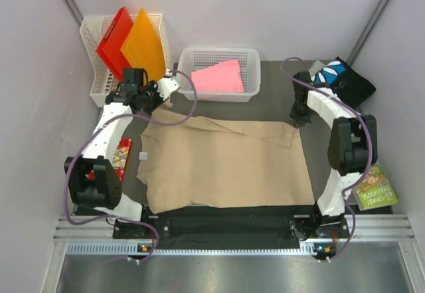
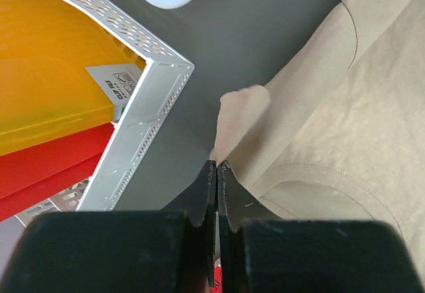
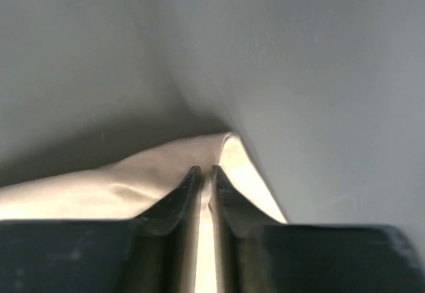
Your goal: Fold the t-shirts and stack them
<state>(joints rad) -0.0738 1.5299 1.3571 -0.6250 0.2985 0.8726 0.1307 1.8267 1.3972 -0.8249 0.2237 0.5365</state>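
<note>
the tan t-shirt [image 1: 226, 163] lies spread out, far edge rumpled; right gripper [image 3: 204, 172] opens at one far corner, left gripper [image 2: 216, 170] apparently pinches the other.

Left pincer [image 2: 217, 165] closed, right pincer [image 3: 204, 169] slightly open

Sticker [image 2: 115, 84] on orange folder [image 2: 46, 74]: carried dark print and small icons, upside down, too blurred to read.
Green booklet [image 1: 376, 190]: bore yellow lettering, too small to read.
Red packet [image 1: 122, 155]: showed print, illegible.
Black tee [image 1: 350, 87]: blue-and-white print, no letters legible.
</note>
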